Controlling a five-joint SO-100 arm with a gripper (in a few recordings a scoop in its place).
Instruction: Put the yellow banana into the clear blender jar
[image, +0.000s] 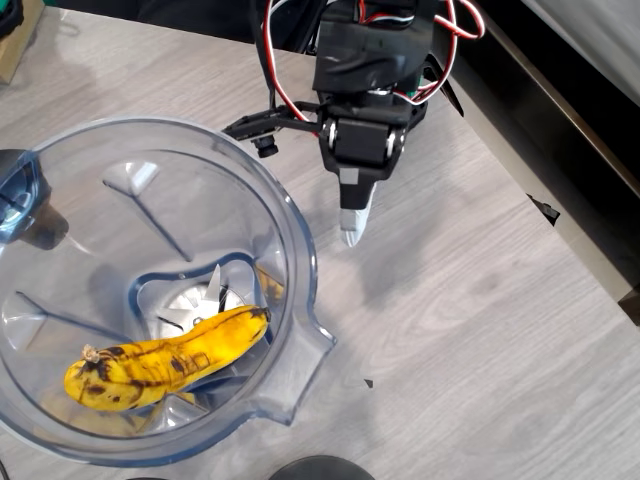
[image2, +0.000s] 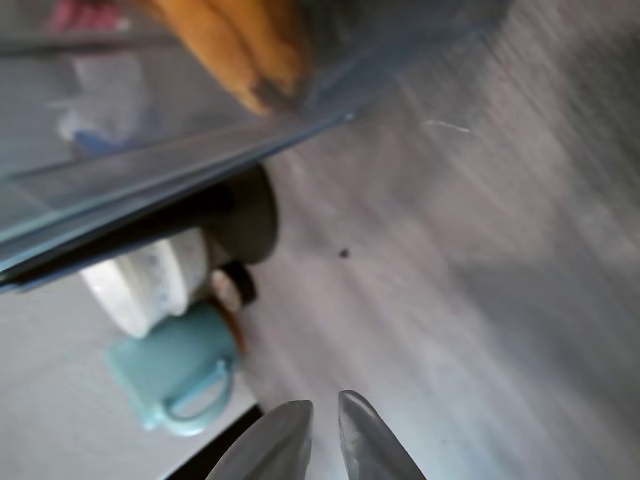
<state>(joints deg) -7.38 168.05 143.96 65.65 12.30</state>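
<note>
Inside the clear blender jar (image: 290, 215), toward six o'clock overhead, the yellow banana (image: 165, 362) lies across the blade (image: 190, 305). It looks soft, light and bruisable; best held mid-body. At one o'clock, the gripper (image: 352, 225) hangs empty, fingers nearly together.

Your counter (image: 480, 300) lies bare right of the jar (image: 300, 250); its wide mouth stands unobstructed above the banana (image: 170, 362). In the wrist view, a teal mug (image2: 175, 370) sits beyond the jar.
</note>
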